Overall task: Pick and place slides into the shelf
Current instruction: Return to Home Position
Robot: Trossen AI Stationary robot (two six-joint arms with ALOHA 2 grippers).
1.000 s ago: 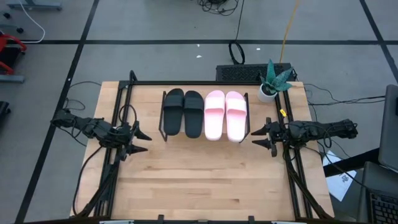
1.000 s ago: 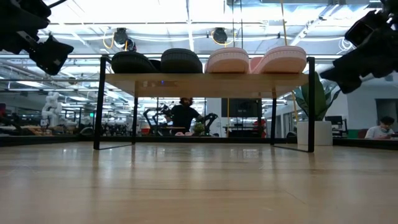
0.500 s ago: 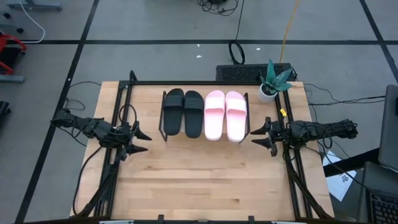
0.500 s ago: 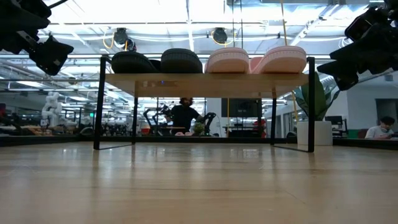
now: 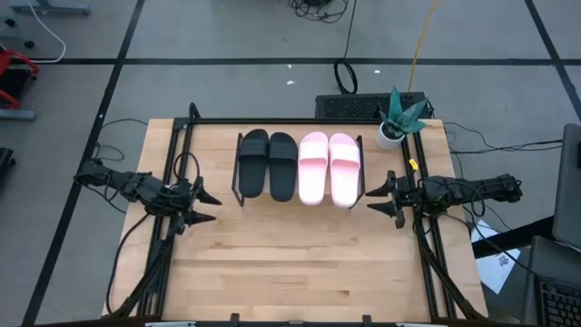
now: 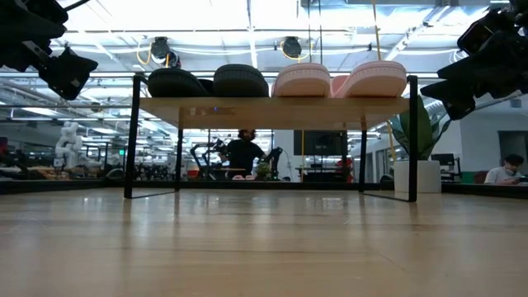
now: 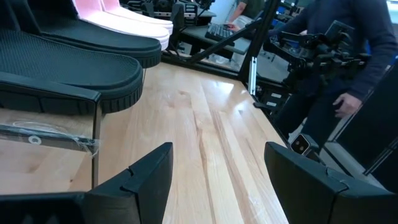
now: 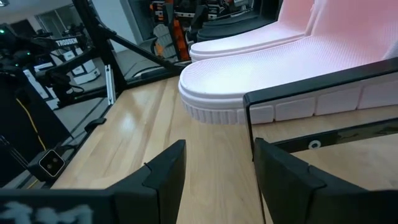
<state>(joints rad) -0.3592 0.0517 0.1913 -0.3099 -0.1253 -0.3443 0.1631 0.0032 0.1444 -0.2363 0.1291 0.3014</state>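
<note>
1. All four slides rest on the shelf, which stands near the tabletop's far edge, about midway between its left and right edges.
2. The black pair takes the shelf's half toward the left edge and the pink pair the half toward the right edge. The four lie side by side and close together, each running from the far edge toward the near one. Grouping by colour and packing them tightly is probably what lets all four fit on the plank.
3. The left gripper hovers over the tabletop by its left edge, well apart from the black pair. Its fingers are spread with nothing between them, as the left wrist view confirms.
4. The right gripper hangs by the right edge, near the outer pink slide but not touching it. It is likewise released and empty.
5. With nothing left to carry, both arms appear to be drawn back to the sides so the shelf is unobstructed; the job looks essentially finished.
6. A potted plant stands at the far right corner, and a person is beyond the table.
</note>
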